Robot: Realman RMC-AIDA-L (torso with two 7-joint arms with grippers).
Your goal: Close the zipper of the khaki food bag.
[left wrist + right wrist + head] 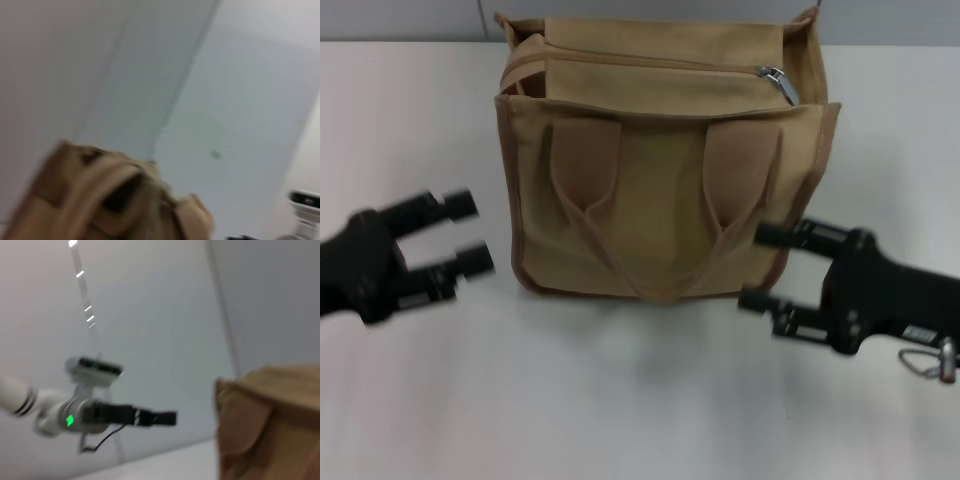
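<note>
Plainly, both sets of jaws stand spread with nothing between them. The right gripper (752, 267) hovers low at the near right corner of the khaki food bag (660, 210), its two black fingertips aimed leftward at the bag's front panel and almost touching the piping there. The left gripper (472, 233) sits on the opposite side, fingertips pointing rightward at the bag's left edge, just beside it but apart.

From either set of jaws the target lies up and away: the zipper (640, 62) runs along the top of the bag, its long axis going left to right across the head view, roughly parallel to the bag's front. Its silver pull tab (780, 84) rests at the right end of the track, and a dark gap shows near the left end, so the bag looks unclosed. I judge the tab would have to travel leftward along the whole track.

That puts the right gripper nearer the tab, almost directly below it, while the left one is nearer the far end of the track, where it could steady the fabric. The bag stands upright on the pale bench (620, 400), handles drooping down its front.

In the right wrist view the left gripper (167, 418) shows farther off beside the bag's corner (270, 425); the left wrist view catches only a blurred top corner of the bag (100, 195).
</note>
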